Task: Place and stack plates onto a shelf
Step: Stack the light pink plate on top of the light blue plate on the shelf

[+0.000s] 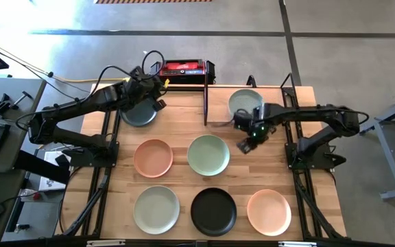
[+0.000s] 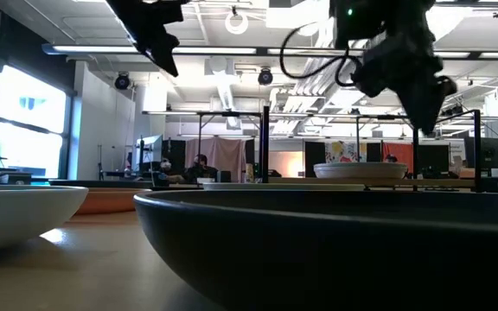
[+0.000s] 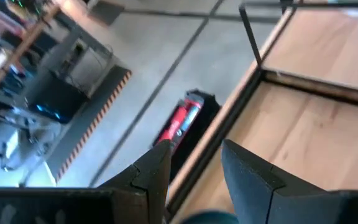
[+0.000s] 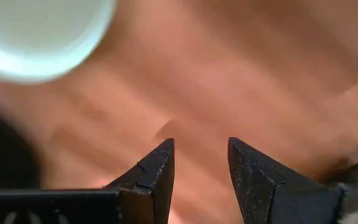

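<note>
A sage green plate [image 1: 244, 101] [image 2: 360, 171] lies on the shelf [image 1: 218, 108] at the table's far right. A dark plate [image 1: 137, 114] sits on the table at the far left. Five more plates lie in two rows: peach [image 1: 153, 158], sage [image 1: 208, 154], pale sage [image 1: 156, 209], black [image 1: 213, 211] and peach [image 1: 269, 211]. My left gripper [image 1: 155, 98] [image 3: 196, 165] is open, raised over the dark plate's far rim. My right gripper [image 1: 245, 145] [image 4: 201, 162] is open, in the air just near of the shelf, beside the middle sage plate.
The shelf's upright black bar [image 1: 205, 96] stands between the two grippers. A red and black box [image 1: 184, 68] sits on the floor beyond the far edge. Black frame rails run along the table's left and right sides. Bare wood shows between the plate rows.
</note>
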